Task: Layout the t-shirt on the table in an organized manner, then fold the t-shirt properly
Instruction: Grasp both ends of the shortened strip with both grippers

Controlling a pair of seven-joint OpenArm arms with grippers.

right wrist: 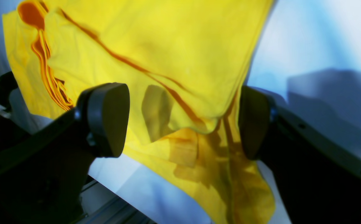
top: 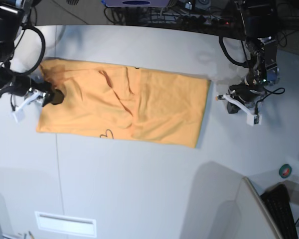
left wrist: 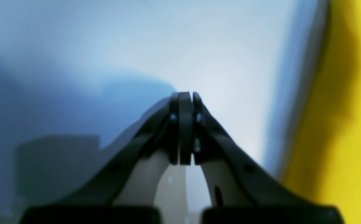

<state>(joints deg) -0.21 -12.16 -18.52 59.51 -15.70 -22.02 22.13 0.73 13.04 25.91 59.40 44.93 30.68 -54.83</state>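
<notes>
The soft, light orange-yellow cotton t-shirt point(right wrist: 168, 46) probably slips on the smooth white-grey counter point(top: 139, 189); between my spread right pincer point(right wrist: 180, 121) lies its layered edge, while my left pincer point(left wrist: 185, 102) stays out, pressed together.

T-shirt point(top: 124, 107) folded lengthwise, flat on table point(top: 139, 189).

Beyond the far edge of the work surface runs a dark strip crowded with black cables point(top: 189, 17) and equipment. At the near right corner sit a grey panel point(top: 249, 214), a black keyboard point(top: 285, 206) and a green tape roll point(top: 285, 171). Lighting is even, casting soft shadows.
</notes>
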